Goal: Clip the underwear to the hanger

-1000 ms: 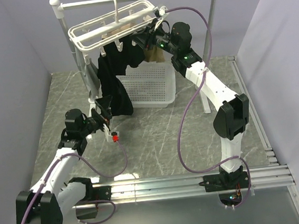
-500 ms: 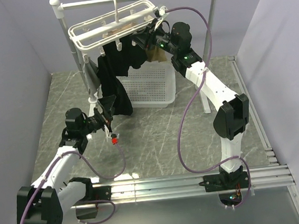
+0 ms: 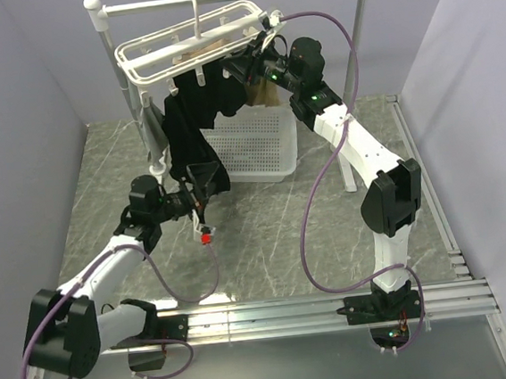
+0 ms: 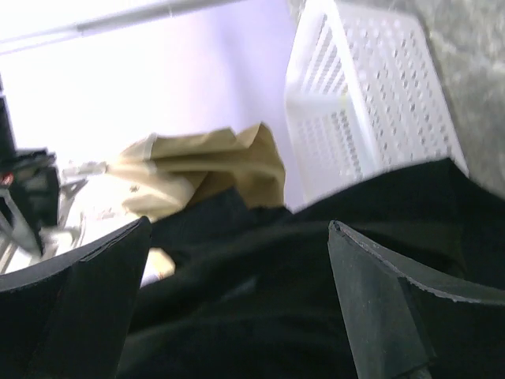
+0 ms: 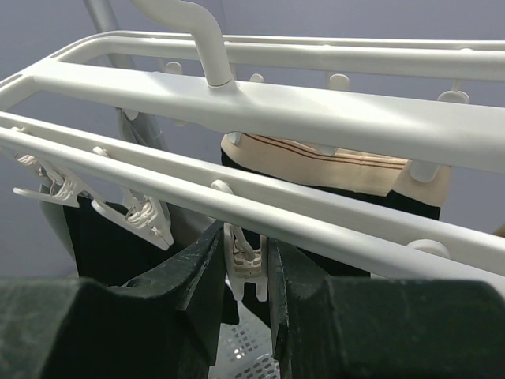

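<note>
Underwear hangs black from your hanger, draping down just in front of the white basket. Your left gripper gapes wide at the lower hem, with cloth between its fingers. Your right gripper is narrow, pinching a clip peg under the frame bars.

Left wrist cam: my left gripper has its jaws spread wide, with the black underwear filling the gap; I can't tell if it's touching. A tan garment is bunched just above. The white perforated basket sits upper right, behind the fabric.
</note>
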